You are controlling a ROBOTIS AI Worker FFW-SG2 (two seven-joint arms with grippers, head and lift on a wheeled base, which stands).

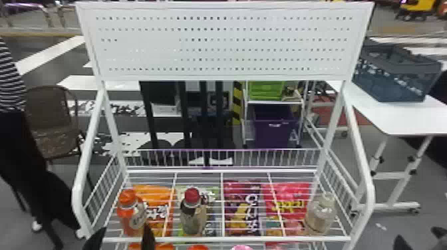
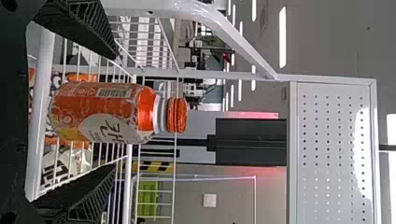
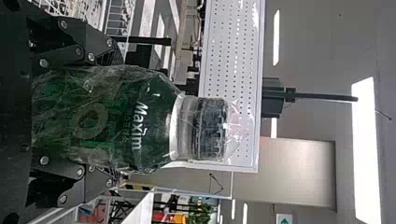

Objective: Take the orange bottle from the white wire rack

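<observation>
while near the orange bottle [image 1: 130,214] — left hand [image 1: 123,232] open — right hand [image 1: 419,236] round green bottle [image 3: 116,116]

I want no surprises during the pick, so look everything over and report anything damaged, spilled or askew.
One oddity: the clear plastic around the green bottle is crumpled and sticks out loosely past its cap. Otherwise nothing stands out: the orange bottle stands upright on the white wire rack, and I see no spill.
</observation>
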